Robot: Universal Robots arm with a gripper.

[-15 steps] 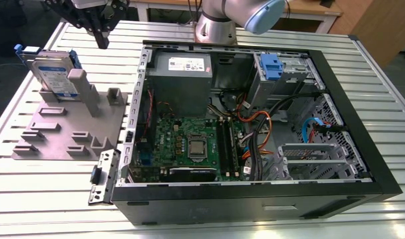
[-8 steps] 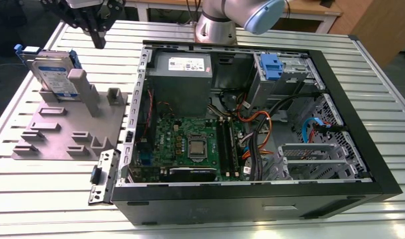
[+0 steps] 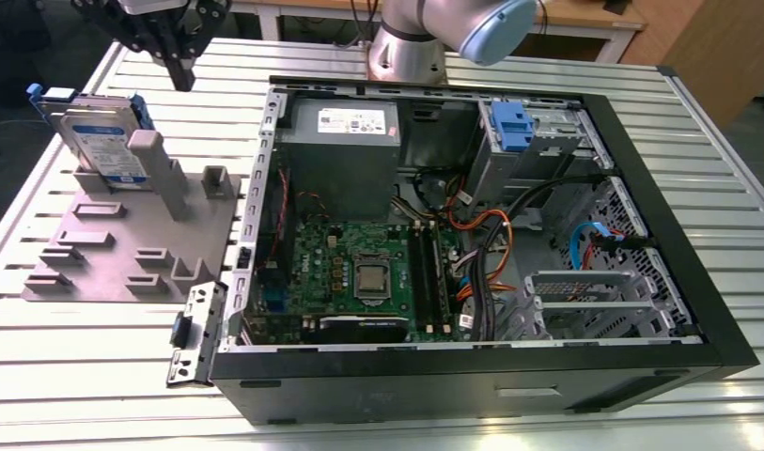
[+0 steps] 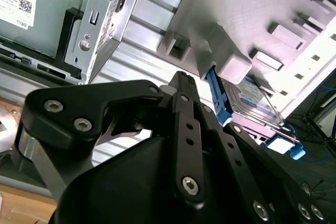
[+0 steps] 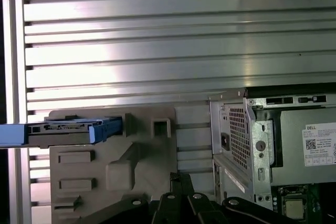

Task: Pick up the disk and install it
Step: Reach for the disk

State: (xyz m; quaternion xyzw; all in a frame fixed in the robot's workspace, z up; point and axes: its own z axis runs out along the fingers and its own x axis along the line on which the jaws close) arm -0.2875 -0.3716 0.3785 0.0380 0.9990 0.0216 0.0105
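Note:
The disk [image 3: 100, 141], a silver-grey drive with a white-and-blue label in a bright blue bracket, stands on edge in a slot of the grey fixture plate [image 3: 106, 254] at the exterior view's left. My gripper [image 3: 181, 80] hangs above the table just behind the fixture, to the right of the disk and clear of it. Its black fingers are shut together and hold nothing. In both wrist views the disk [image 4: 247, 98] [image 5: 68, 128] sits in the fixture [image 4: 220, 3] [image 5: 115, 171] beyond the gripper [image 4: 181, 77] [image 5: 181, 179].
An open black computer case [image 3: 682, 235] lies on the slatted metal table [image 3: 356, 423], right of the fixture. Inside are a grey power supply [image 3: 344, 141], a motherboard [image 3: 356, 272], cables, and a drive bay with a blue latch [image 3: 512, 127]. The arm's base [image 3: 407, 47] stands behind the case.

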